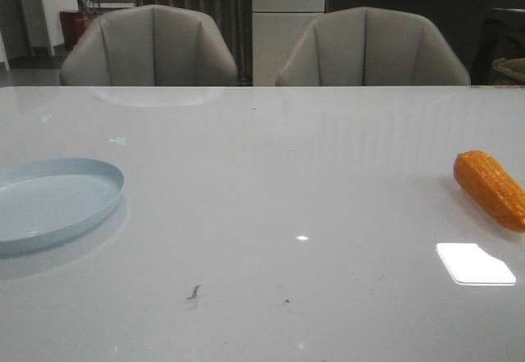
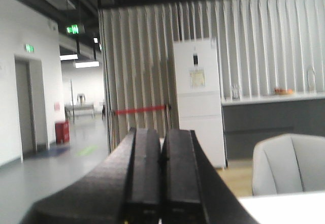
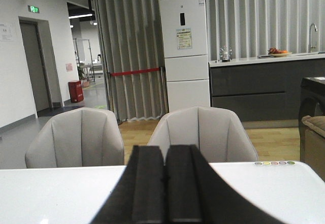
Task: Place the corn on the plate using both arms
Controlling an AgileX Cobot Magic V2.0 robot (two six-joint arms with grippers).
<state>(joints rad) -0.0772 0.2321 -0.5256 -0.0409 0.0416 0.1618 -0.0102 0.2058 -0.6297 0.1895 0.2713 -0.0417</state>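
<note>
The orange corn [image 1: 492, 188] lies on the white table at the far right edge of the front view, partly cut off by the frame. The pale blue plate [image 1: 51, 202] sits at the far left, also partly cut off. Neither arm shows in the front view. In the left wrist view my left gripper [image 2: 162, 132] is shut and empty, pointing level out over the room. In the right wrist view my right gripper [image 3: 164, 149] is shut and empty, pointing over the table toward the chairs. Corn and plate are out of both wrist views.
Two grey chairs [image 1: 152, 46] [image 1: 373, 48] stand behind the table's far edge [image 1: 262, 87]. A bright light reflection [image 1: 474, 263] lies on the tabletop near the corn. A white fridge [image 3: 184, 51] and dark counter stand farther back.
</note>
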